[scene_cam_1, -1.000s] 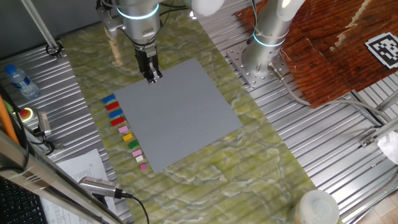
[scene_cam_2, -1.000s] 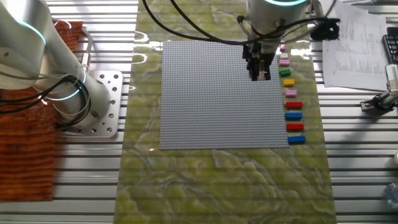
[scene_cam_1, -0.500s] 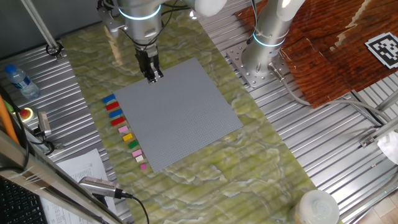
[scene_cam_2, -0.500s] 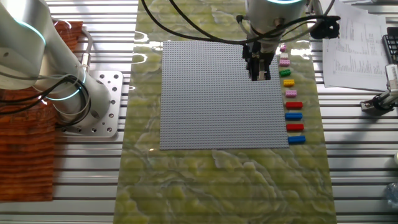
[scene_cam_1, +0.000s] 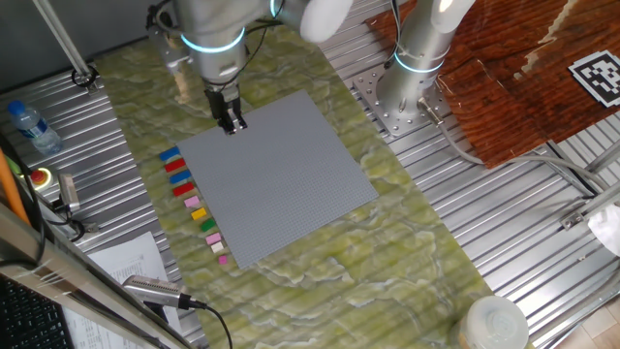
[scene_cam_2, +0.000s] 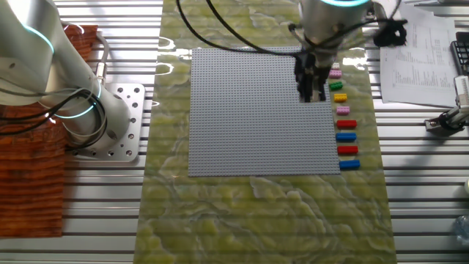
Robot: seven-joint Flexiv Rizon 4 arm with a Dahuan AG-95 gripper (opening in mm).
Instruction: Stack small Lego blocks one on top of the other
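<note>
The small Lego blocks lie in one row on the green mat beside the grey baseplate. The row runs from a blue block through red, yellow and green ones to a pink block. In the other fixed view the same row runs from pink through green and red down to blue. My gripper hangs over the baseplate's edge nearest the row. Its fingers look shut, and nothing shows between them.
A second robot arm's base stands on a metal plate past the far side of the baseplate. A water bottle, papers and a handheld device lie off the mat. A brown board lies at the far right.
My gripper has shifted a little across the baseplate towards the row of blocks. The blocks have not moved.
</note>
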